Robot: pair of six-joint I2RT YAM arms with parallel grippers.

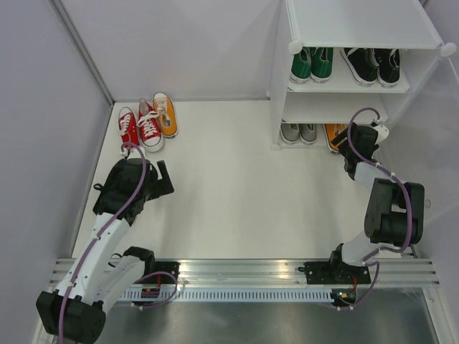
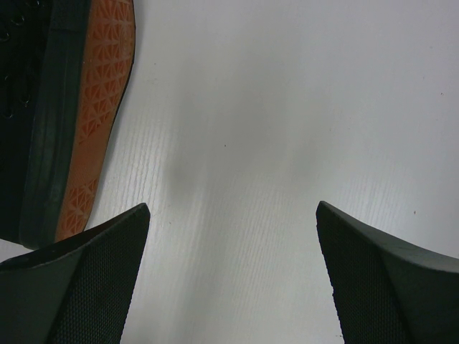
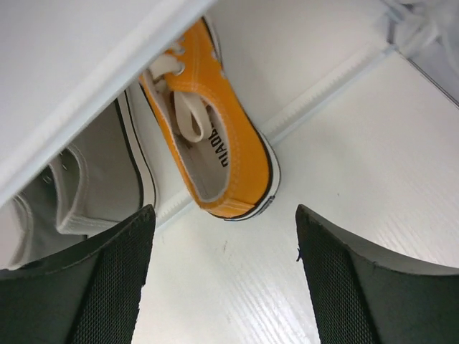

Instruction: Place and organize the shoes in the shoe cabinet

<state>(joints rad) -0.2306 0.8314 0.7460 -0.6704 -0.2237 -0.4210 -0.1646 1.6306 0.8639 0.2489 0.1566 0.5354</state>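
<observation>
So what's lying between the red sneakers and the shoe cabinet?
One orange sneaker beside the red sneakers, then bare white table to the shoe cabinet; the top view shows it.

Overhead view; right-wrist close-up on orange shoe [image 3: 244,154]

White table [image 1: 229,186]: red sneakers [image 1: 141,127], orange sneaker [image 1: 166,115], shoe cabinet [image 1: 358,21].

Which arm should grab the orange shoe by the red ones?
Probably left. The left gripper, open, hangs right beside the red shoes and that orange shoe; the right gripper is far off at the shoe cabinet.
</observation>
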